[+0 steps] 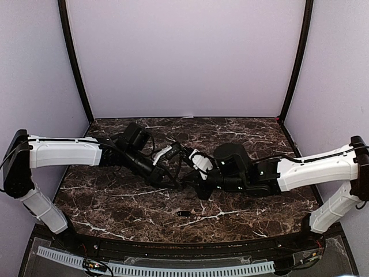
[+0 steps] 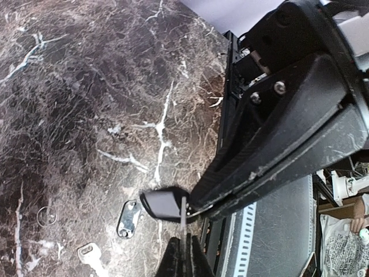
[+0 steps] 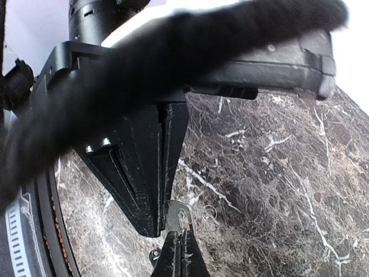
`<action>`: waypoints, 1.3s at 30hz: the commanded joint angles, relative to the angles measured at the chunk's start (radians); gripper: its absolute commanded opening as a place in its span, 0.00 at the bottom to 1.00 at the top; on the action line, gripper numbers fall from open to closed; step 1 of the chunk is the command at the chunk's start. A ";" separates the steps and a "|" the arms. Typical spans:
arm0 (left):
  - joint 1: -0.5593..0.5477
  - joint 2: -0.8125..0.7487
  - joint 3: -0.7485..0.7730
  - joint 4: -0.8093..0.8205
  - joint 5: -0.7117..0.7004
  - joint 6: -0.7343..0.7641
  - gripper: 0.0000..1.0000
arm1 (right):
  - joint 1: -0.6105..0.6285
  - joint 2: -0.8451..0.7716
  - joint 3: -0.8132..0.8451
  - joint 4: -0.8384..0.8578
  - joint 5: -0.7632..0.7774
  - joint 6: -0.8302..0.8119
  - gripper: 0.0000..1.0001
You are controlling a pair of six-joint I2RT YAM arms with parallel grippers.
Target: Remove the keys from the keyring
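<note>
1. Meeting above the middle of the bench (image 1: 115,202), both pairs of fingers hold the key bunch (image 3: 179,214) clear of the surface.
2. Left fingers (image 2: 173,265) are clenched on its thin silvery edge.
3. Right fingers (image 3: 173,259) are clenched on its silvery loop, beside a dark-headed key (image 2: 164,203).
4. A loose key (image 2: 128,218) and a silvery key (image 2: 89,254) lie on the bench below.

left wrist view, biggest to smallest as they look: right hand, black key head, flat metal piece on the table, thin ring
1. right hand
2. black key head
3. flat metal piece
4. thin ring
</note>
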State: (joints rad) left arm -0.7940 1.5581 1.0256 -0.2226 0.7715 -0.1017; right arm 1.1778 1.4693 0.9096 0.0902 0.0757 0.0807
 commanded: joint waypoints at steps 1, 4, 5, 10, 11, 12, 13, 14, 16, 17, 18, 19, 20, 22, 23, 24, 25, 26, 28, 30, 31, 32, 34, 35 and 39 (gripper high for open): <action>0.000 -0.056 -0.019 0.067 0.092 -0.016 0.00 | -0.010 -0.033 -0.073 0.256 -0.019 0.044 0.00; 0.001 -0.067 -0.029 0.095 0.116 -0.026 0.00 | -0.018 -0.042 -0.134 0.374 -0.019 0.069 0.00; 0.001 -0.068 -0.033 0.103 0.126 -0.030 0.00 | -0.020 -0.043 -0.154 0.415 -0.018 0.078 0.00; 0.001 -0.072 -0.045 0.153 0.186 -0.058 0.00 | -0.021 -0.034 -0.230 0.614 0.007 0.099 0.00; 0.000 -0.076 -0.049 0.167 0.195 -0.064 0.00 | -0.020 -0.033 -0.246 0.649 0.013 0.097 0.00; 0.001 -0.080 -0.053 0.173 0.206 -0.070 0.00 | -0.019 -0.030 -0.261 0.682 0.019 0.094 0.00; 0.001 -0.082 -0.057 0.190 0.217 -0.077 0.00 | -0.020 -0.027 -0.273 0.714 0.025 0.087 0.00; 0.002 -0.085 -0.061 0.201 0.229 -0.084 0.00 | -0.020 -0.021 -0.285 0.746 0.031 0.078 0.00; 0.002 -0.087 -0.066 0.221 0.253 -0.100 0.00 | -0.019 -0.009 -0.306 0.810 0.041 0.063 0.00; 0.003 -0.088 -0.069 0.230 0.258 -0.106 0.00 | -0.018 0.001 -0.311 0.834 0.041 0.051 0.00; 0.005 -0.089 -0.070 0.233 0.258 -0.109 0.00 | -0.016 0.007 -0.315 0.856 0.041 0.043 0.00; 0.008 -0.091 -0.070 0.235 0.258 -0.113 0.00 | -0.013 0.013 -0.321 0.879 0.043 0.033 0.00; 0.011 -0.095 -0.073 0.242 0.260 -0.120 0.00 | -0.009 0.019 -0.327 0.901 0.049 0.024 0.00; 0.018 -0.101 -0.081 0.260 0.271 -0.132 0.00 | -0.002 0.032 -0.334 0.941 0.062 0.009 0.00; 0.019 -0.101 -0.081 0.264 0.277 -0.133 0.00 | 0.002 0.040 -0.338 0.964 0.078 0.004 0.00; 0.021 -0.099 -0.081 0.265 0.283 -0.135 0.00 | 0.006 0.049 -0.340 0.985 0.086 -0.003 0.00; 0.021 -0.097 -0.081 0.266 0.286 -0.138 0.00 | 0.011 0.057 -0.339 1.005 0.095 -0.008 0.00; 0.021 -0.096 -0.082 0.269 0.291 -0.140 0.00 | 0.016 0.070 -0.337 1.026 0.103 -0.015 0.00; 0.021 -0.095 -0.085 0.278 0.302 -0.145 0.00 | 0.023 0.091 -0.330 1.067 0.116 -0.027 0.00; 0.021 -0.095 -0.086 0.283 0.312 -0.149 0.00 | 0.029 0.112 -0.323 1.092 0.120 -0.033 0.00; 0.021 -0.096 -0.087 0.286 0.313 -0.150 0.00 | 0.029 0.120 -0.319 1.101 0.121 -0.036 0.00; 0.021 -0.098 -0.089 0.289 0.312 -0.150 0.00 | 0.031 0.123 -0.316 1.110 0.120 -0.037 0.00; 0.022 -0.102 -0.092 0.296 0.311 -0.155 0.00 | 0.035 0.141 -0.312 1.125 0.122 -0.042 0.00; 0.023 -0.104 -0.094 0.303 0.310 -0.158 0.00 | 0.039 0.150 -0.311 1.129 0.123 -0.046 0.00; 0.029 -0.111 -0.104 0.331 0.311 -0.176 0.00 | 0.055 0.177 -0.308 1.174 0.131 -0.044 0.00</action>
State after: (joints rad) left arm -0.7544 1.5013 0.9394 0.0360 1.0103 -0.2642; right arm 1.2156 1.6093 0.5831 1.1900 0.1696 0.0532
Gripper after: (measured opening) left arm 0.024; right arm 0.007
